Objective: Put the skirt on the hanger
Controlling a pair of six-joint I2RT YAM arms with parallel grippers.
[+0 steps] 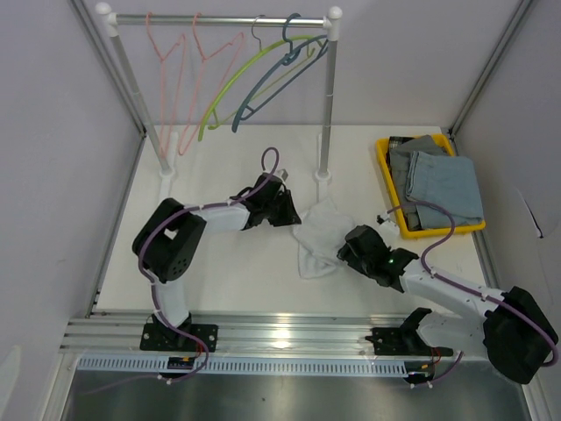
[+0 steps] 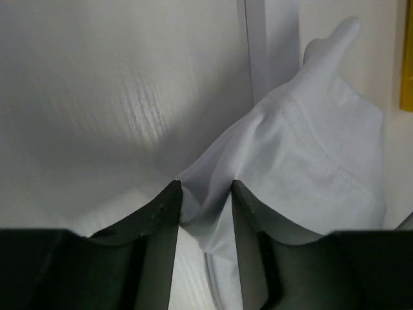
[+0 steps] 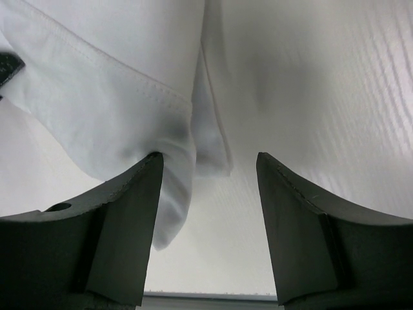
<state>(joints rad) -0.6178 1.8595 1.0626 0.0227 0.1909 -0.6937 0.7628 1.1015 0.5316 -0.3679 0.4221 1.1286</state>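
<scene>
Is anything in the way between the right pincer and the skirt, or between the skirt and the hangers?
Nothing visible does. The right pincer is open at the edge of the skirt, and the left pincer is closing on a fold. Bare table lies toward the hangers; only the rack post stands just behind the skirt.

The skirt (image 1: 320, 235) is smooth, matt white cloth with stitched hems. The table (image 1: 228, 263) is white, with a fine ribbed grain and a soft sheen. The left gripper (image 2: 203, 187) and right gripper (image 3: 208, 158) have dark, matt plastic fingers. The rail (image 1: 219, 17) is shiny metal. The tray (image 1: 383, 165) is glossy yellow plastic.
</scene>
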